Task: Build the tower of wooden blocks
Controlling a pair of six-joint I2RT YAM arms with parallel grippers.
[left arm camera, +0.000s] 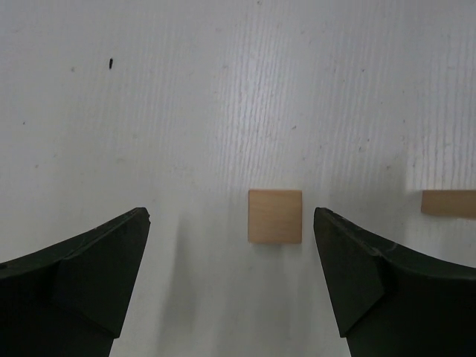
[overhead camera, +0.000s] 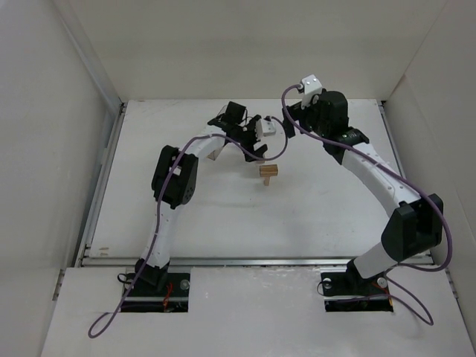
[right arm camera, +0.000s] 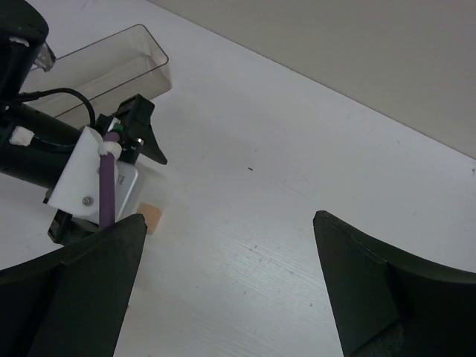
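Showing a white, faintly grained table (overhead camera: pixel 297 216) enclosed by plain white walls (overhead camera: pixel 44 111). The tower (overhead camera: pixel 268 172), a small stack of light-tan wooden pieces with one laid crosswise on top, stands near the table's centre. The left arm reaches far and bends downward; the left gripper (left arm camera: pixel 230 223) hangs with jaws wide apart around a square tan block (left arm camera: pixel 275 216), touching neither finger. The right gripper (right arm camera: pixel 230 223), jaws likewise spread, holds nothing. A clear box (right arm camera: pixel 111 63) lies beyond.
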